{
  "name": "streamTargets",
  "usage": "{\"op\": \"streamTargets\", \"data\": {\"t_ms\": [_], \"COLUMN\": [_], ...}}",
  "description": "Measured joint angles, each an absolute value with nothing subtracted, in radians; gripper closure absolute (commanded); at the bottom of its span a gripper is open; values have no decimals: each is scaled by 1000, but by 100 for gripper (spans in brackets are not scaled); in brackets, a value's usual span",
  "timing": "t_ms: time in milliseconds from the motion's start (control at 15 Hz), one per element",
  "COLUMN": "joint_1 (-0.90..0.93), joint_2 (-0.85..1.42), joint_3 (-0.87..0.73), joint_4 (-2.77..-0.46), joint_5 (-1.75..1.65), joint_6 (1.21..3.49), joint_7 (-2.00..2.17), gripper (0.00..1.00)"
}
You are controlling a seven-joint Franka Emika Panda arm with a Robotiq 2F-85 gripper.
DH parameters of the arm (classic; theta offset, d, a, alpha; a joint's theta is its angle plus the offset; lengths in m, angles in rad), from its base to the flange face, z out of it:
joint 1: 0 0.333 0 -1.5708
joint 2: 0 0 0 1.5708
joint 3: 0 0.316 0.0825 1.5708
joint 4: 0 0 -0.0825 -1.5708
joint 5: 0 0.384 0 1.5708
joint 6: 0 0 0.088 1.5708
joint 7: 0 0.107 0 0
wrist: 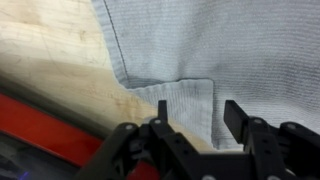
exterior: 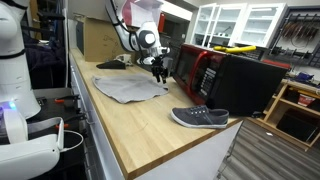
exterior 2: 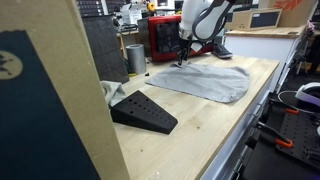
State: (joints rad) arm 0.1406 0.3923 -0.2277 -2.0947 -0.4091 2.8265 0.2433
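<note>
A grey cloth [exterior: 130, 90] lies flat on the wooden table [exterior: 170, 140], also seen as the cloth [exterior 2: 205, 80] in both exterior views. My gripper [exterior: 160, 76] hangs low over the cloth's edge near the red appliance, fingers pointing down. In the wrist view the gripper [wrist: 198, 108] is open, its two black fingers [wrist: 236, 118] standing apart just above a folded-over corner [wrist: 190, 100] of the cloth [wrist: 200, 45]. Nothing is clamped between the jaws. Bare table wood [wrist: 50, 50] shows beside the cloth's hem.
A red and black appliance [exterior: 225, 75] stands right behind the gripper. A grey shoe [exterior: 200, 118] lies near the table's front corner. A black wedge [exterior 2: 143, 110], a metal cup [exterior 2: 135, 57] and a cardboard panel [exterior 2: 50, 90] occupy one end.
</note>
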Motion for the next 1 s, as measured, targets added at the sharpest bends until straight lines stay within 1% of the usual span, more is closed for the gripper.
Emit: {"op": "streamTargets", "data": {"t_ms": [67,133,533,600,667,867,1000], "joint_1": [141,142,159,162,164,174,181], "joint_2": [400,408,457,466,476,502,511], "joint_3": [-230,-233,-256,-262,-266,-282,-291], "joint_4": [-2083,-2072,-2020,-2015,-2009,-1995,-1983], "joint_5": [-409,-410,-411,-411,-411,-411,-411], "joint_6": [2827,2827,2827,2827,2827,2827,2829], "joint_7": [246,249,270,275,281,284,284], "gripper": [1,0,0,16,26,51,64]}}
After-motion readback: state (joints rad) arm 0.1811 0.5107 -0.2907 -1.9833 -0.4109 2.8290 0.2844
